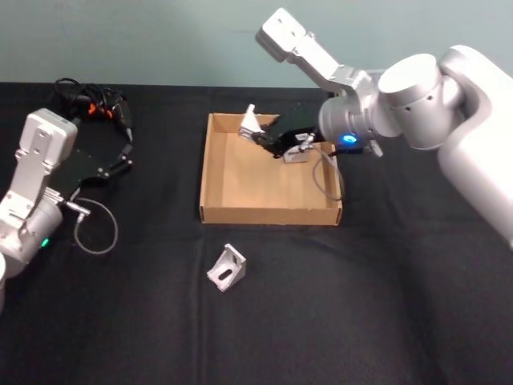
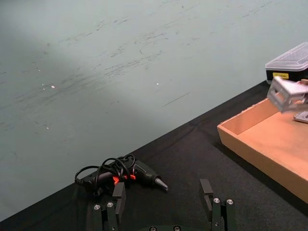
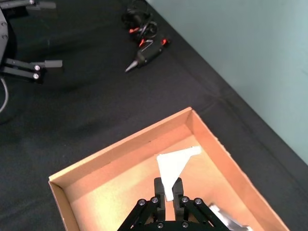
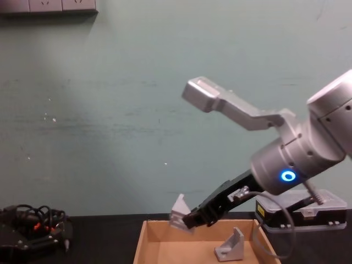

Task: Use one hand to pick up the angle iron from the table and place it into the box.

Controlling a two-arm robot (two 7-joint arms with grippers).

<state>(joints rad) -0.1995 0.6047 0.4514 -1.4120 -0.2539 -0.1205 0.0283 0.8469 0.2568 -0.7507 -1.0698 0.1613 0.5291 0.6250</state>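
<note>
Box (image 1: 268,215) floor bare at centre and left of frame; right pincer (image 1: 259,133) with held angle iron (image 1: 249,122) blocks its upper edge. Bench (image 1: 385,305) open across lower frame, bar loose angle iron (image 1: 227,268). Glue gun (image 1: 100,108) clutters upper left.

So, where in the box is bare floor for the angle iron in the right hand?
The box floor is bare along the left wall and front wall. The far right corner is crowded by another angle iron and a grey cable. The right hand holds its angle iron over the far left corner. The left hand is parked far left.
</note>
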